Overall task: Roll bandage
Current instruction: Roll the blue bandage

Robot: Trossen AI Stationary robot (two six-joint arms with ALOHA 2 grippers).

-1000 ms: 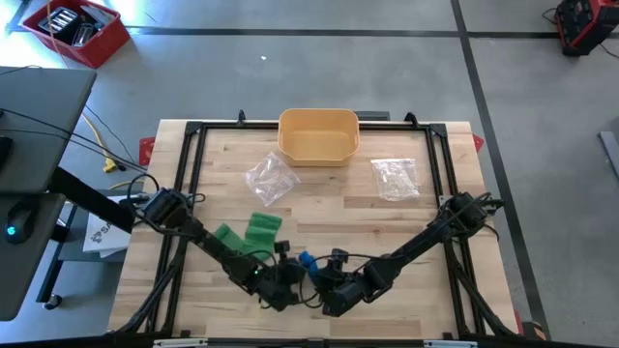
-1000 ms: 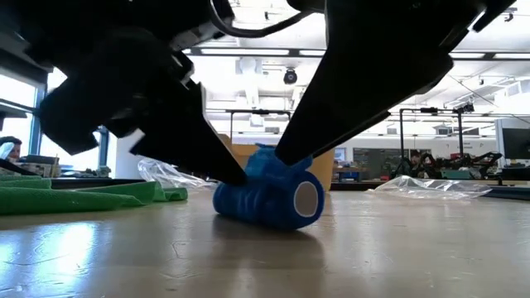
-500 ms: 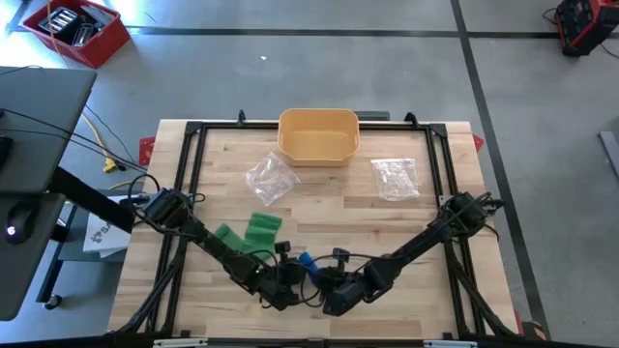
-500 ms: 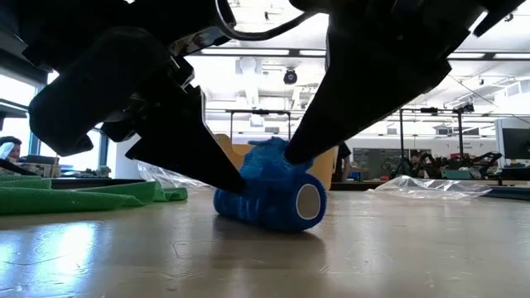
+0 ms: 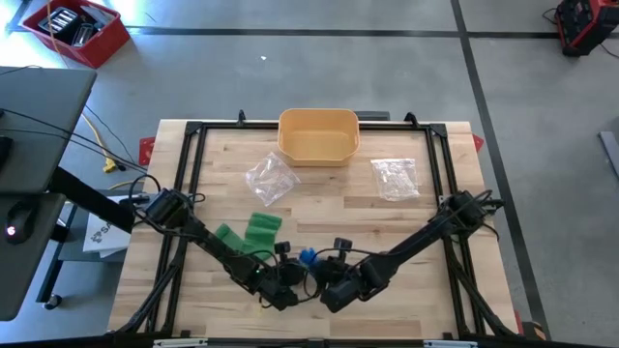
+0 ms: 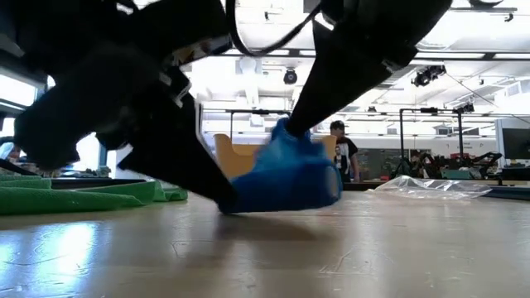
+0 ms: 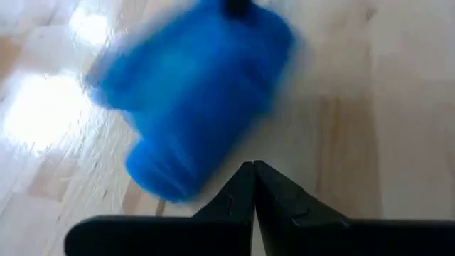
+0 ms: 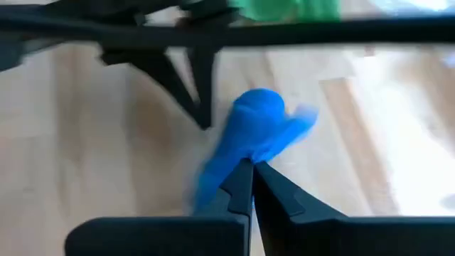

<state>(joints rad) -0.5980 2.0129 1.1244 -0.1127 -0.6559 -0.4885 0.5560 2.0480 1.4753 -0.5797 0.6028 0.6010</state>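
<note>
A blue bandage roll [image 5: 308, 257] lies on the wooden table near its front edge, between my two grippers. It also shows in the low view [image 6: 286, 178]. My right gripper [image 8: 252, 168] is shut on it from the right. My left gripper [image 7: 252, 167] is shut, its tips low beside the roll on the left side [image 6: 217, 192]. Green bandages [image 5: 250, 232] lie flat on the table to the left of the roll. My left gripper's shut tips stand right at the lower side of the blue roll [image 6: 236, 199]; I cannot tell whether they touch it. My right gripper pinches a raised bit of the bandage on top of the roll [image 6: 286, 136] between its two fingertips, slanting down from the table's right. The roll hangs below the fingers with its underside at the table.
A yellow basket [image 5: 318, 135] stands at the far edge. Two clear plastic bags [image 5: 269, 179] [image 5: 395, 177] lie in the middle of the table. A black frame [image 5: 193, 135] runs around the tabletop.
My right gripper has shut on the top of the blue bandage and has risen a little, tipping as it went. The roll has been pulled and turned: its open end, which faced the low camera before, now shows narrower and blurred.
</note>
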